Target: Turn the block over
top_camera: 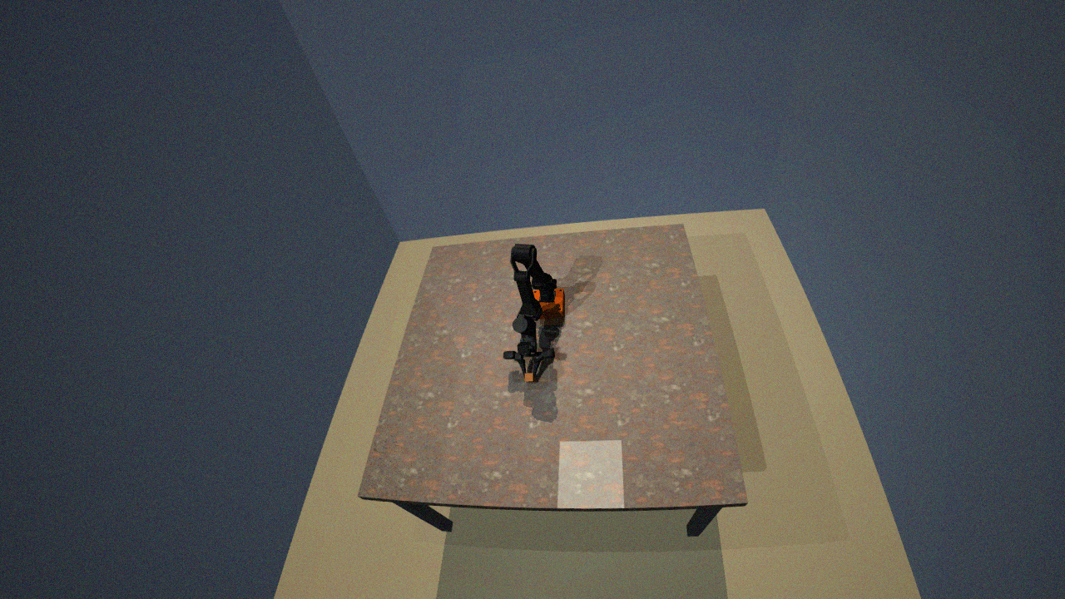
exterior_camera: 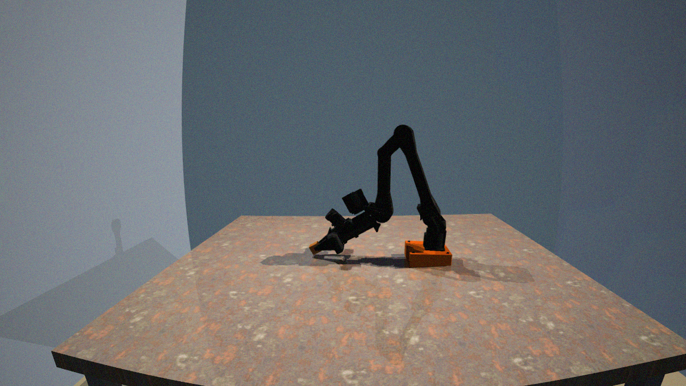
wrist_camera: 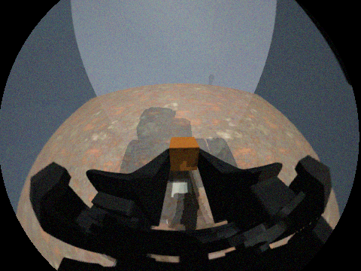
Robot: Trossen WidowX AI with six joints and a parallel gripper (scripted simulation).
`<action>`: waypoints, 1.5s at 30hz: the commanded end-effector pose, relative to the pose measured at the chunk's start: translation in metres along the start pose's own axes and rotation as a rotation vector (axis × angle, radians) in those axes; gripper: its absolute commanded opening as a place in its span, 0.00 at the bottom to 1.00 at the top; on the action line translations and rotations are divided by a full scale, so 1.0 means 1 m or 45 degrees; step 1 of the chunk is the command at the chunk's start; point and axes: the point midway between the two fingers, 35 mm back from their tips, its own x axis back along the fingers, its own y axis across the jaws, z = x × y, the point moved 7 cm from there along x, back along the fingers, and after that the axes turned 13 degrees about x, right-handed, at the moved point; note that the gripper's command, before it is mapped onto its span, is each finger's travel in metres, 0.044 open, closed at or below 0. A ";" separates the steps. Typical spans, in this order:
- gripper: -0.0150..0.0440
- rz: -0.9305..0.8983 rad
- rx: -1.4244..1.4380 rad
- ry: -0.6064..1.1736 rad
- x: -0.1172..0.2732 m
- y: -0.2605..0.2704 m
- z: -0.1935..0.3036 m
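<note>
The small orange block [top_camera: 529,378] [exterior_camera: 313,248] [wrist_camera: 183,158] is held between the fingertips of my gripper [top_camera: 529,371] [exterior_camera: 317,249] [wrist_camera: 183,151], which is shut on it. In the exterior view the gripper slopes down and away from the base, and the block is tilted, very low over the table [top_camera: 640,357] [exterior_camera: 306,321] [wrist_camera: 263,124]. I cannot tell whether its lower edge touches the table. The wrist view shows a lighter orange face on top and a darker one toward the camera. I cannot make out which side is marked.
The arm's orange base [top_camera: 555,301] [exterior_camera: 428,259] stands behind the gripper. A pale square [top_camera: 590,473] lies at the table's front edge in the top view. The arm's shadow falls around and beyond the block. A small pale patch [wrist_camera: 179,188] shows between the fingers.
</note>
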 end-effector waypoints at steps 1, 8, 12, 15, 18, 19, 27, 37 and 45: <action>0.25 -0.006 -0.009 -0.001 0.001 0.001 0.001; 0.34 -0.006 -0.009 -0.001 0.001 0.001 0.001; 0.52 -0.006 -0.009 -0.001 0.001 0.001 0.001; 0.65 -0.006 -0.009 -0.001 0.001 0.001 0.001; 0.79 -0.006 -0.009 -0.001 0.001 0.001 0.001; 0.83 -0.006 -0.009 -0.001 0.001 0.001 0.001; 1.00 -0.006 -0.009 -0.001 0.001 0.001 0.001; 1.00 -0.006 -0.009 -0.001 0.001 0.001 0.001; 1.00 -0.006 -0.009 -0.001 0.001 0.001 0.001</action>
